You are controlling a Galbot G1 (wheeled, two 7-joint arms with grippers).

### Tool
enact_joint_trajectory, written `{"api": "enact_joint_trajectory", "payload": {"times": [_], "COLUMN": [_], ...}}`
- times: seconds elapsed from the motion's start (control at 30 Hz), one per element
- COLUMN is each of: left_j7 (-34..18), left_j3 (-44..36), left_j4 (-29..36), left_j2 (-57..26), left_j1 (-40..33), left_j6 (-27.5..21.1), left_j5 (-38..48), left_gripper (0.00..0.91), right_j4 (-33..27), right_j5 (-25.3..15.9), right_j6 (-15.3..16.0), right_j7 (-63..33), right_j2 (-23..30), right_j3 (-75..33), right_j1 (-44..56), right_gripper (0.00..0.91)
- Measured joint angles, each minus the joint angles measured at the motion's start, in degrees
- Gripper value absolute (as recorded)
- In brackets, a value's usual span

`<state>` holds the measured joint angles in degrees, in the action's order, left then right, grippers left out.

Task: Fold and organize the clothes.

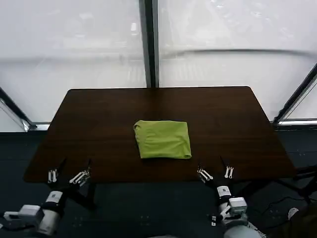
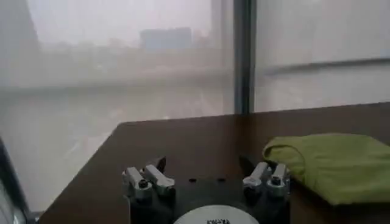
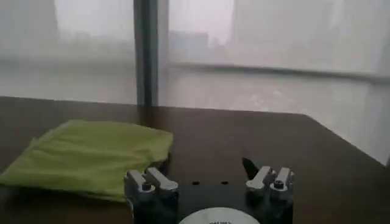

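The clothes are one lime-green T-shirt, folded into a compact rectangle at the middle of the dark wooden table. My left gripper hovers at the table's near edge, left of the shirt, open with nothing between its fingers. At the near edge to the right, my right gripper is also open and holds nothing. The left wrist view has the left gripper over bare wood, the T-shirt lying off to one side. From the right wrist, the right gripper stands close beside the T-shirt, apart from it.
Frosted window panes with a dark vertical post stand behind the table's far edge. Bare tabletop surrounds the shirt on all sides. Dark floor lies below the near edge, with cables at the lower right.
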<state>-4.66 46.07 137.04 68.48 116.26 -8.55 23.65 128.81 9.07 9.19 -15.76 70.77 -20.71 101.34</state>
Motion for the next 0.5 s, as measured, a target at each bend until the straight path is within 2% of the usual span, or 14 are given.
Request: {"api": "enact_joint_trajectory", "payload": {"times": [0.5], "left_j7": [1.89], "left_j3": [1.33], "left_j4": [-0.41], "left_j2": [1.19], "left_j1": [1.87], "left_j6": [-0.63], "left_j5": [-0.31], "left_gripper": [0.878], "right_j4": [1.30], "right_j5": [-0.86], "right_j6": [0.47], "right_j7": [-0.13], "right_j2": [0.34], "right_j3": [-0.15], "right_j1": [0.87], "right_gripper": [0.878]}}
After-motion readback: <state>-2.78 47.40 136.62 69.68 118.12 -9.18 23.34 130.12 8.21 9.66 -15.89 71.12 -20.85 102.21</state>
